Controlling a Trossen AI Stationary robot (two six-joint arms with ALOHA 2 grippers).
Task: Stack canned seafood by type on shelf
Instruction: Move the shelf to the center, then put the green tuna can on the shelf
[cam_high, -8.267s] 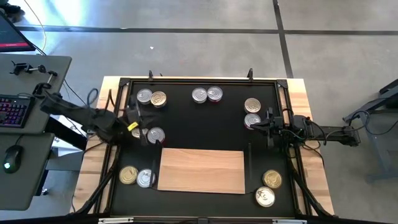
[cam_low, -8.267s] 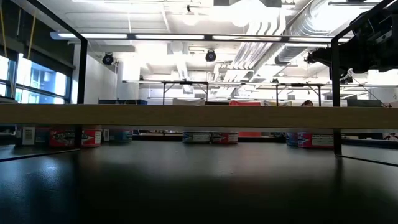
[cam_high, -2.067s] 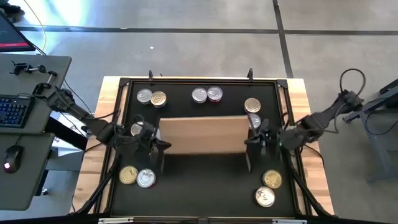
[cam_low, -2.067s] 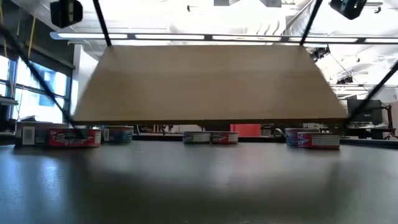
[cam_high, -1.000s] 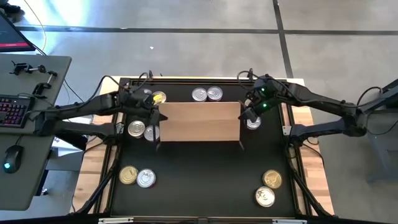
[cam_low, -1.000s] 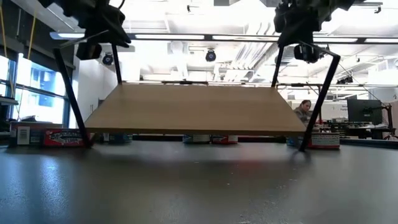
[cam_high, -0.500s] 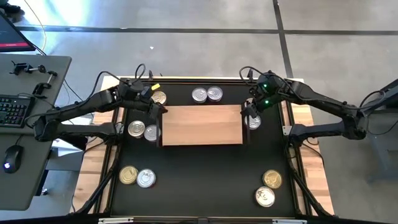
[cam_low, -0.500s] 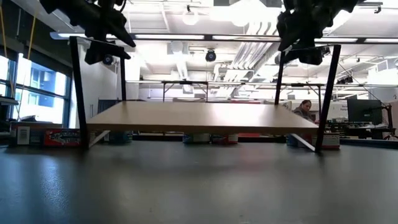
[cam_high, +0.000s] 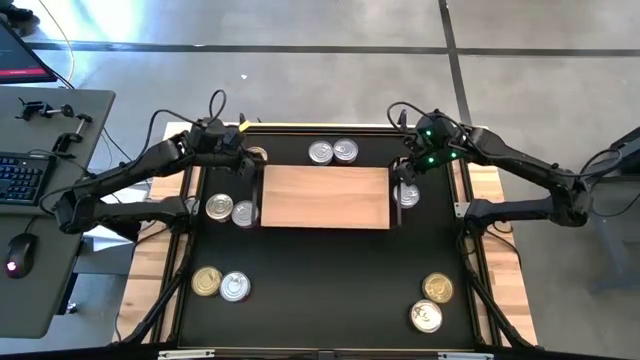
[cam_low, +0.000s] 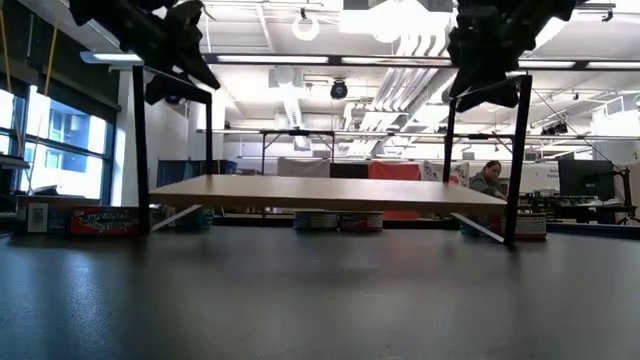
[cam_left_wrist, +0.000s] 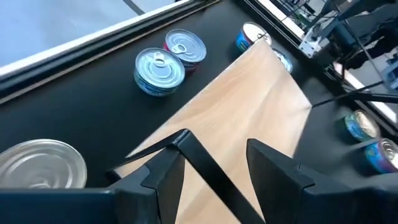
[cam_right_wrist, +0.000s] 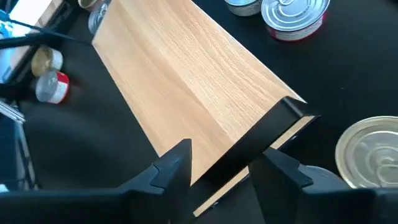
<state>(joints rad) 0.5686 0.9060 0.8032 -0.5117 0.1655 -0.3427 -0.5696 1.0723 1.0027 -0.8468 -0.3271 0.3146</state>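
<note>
Since a moment ago both arms have shifted the shelf slightly toward the back, now tilted mid-tabletop, its back side off the mat; left gripper (cam_left_wrist: 208, 163) and right gripper (cam_right_wrist: 225, 163) hold its end frames; cans (cam_high: 333, 152) beyond, open mat in front.

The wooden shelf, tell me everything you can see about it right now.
The shelf is a pale wood-grain board with a thin black metal frame at each end. It is held tilted, its back side off the black mat, empty on top. The left gripper and right gripper hold the end frames. Cans sit around it.
</note>
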